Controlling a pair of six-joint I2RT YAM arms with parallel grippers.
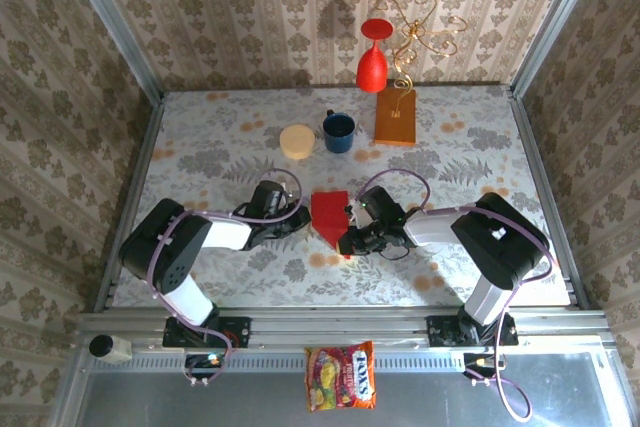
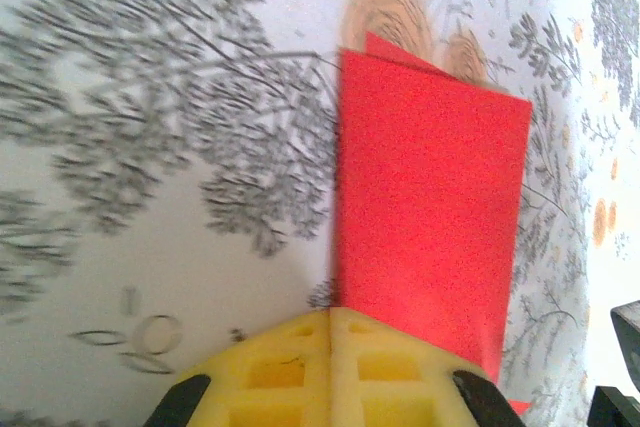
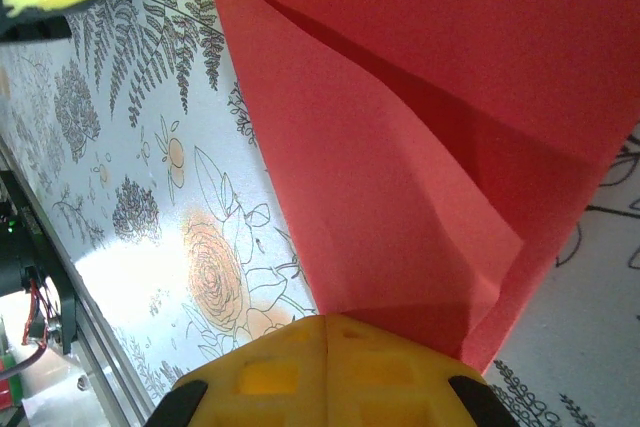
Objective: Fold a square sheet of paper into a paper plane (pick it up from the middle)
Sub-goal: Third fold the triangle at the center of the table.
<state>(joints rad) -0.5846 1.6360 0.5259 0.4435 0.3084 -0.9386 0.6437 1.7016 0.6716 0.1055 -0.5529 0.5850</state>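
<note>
R tool point(image 3: 328, 325) shut, tips against folded red paper point(image 3: 420, 127), L tool point(image 2: 331, 317) shut too, touching its edge

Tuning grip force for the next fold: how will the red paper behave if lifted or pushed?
Probably floppy: the red paper looks thin, and one flap lifts off the layer below. Likely very light, so a push may slide it across the smooth table instead of bending it. Its creases look sharp, so expect slight stiffness along them.

Matt red paper point(image 2: 430, 207); perhaps rubbery yellow pincer pads point(image 2: 280, 372)
</note>
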